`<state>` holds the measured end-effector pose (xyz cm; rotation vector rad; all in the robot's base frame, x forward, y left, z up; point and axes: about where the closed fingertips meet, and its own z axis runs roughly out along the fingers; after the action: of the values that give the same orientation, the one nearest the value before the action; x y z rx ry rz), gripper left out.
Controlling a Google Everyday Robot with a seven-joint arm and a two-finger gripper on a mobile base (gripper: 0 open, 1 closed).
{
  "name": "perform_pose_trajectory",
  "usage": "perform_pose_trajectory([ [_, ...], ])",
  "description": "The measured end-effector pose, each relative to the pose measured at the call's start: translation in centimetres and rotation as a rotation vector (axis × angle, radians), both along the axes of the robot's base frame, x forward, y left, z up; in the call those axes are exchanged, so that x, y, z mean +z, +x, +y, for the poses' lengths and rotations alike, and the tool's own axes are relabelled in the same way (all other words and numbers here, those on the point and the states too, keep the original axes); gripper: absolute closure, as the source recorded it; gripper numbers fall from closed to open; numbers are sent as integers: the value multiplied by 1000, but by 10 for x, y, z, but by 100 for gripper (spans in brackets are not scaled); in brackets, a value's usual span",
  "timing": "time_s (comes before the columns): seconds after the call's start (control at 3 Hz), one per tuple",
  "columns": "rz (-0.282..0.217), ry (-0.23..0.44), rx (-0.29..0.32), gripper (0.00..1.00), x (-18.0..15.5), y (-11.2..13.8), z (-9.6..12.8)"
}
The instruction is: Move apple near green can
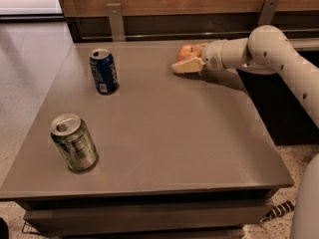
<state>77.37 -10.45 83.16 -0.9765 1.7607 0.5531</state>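
Observation:
The apple [186, 51] is small and red-orange and sits at the far right of the table top. My gripper [187, 63] reaches in from the right on the white arm and lies right against the apple's near side, hiding its lower part. The green can [74, 142] with a silver top stands upright at the near left of the table, far from the apple and the gripper.
A dark blue can [103, 70] stands upright at the far left of the grey table [164, 133]. A wooden wall with metal brackets [115, 20] runs along the table's far edge. Floor lies to the left and right.

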Motion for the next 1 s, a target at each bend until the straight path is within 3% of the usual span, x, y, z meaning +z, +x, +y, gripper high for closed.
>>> perform_pose_trajectory([
  [0.33, 1, 1, 3, 100, -1, 0, 2],
  [0.67, 11, -46, 4, 100, 15, -13, -3],
  [1.0, 17, -142, -10, 100, 45, -39, -10],
])
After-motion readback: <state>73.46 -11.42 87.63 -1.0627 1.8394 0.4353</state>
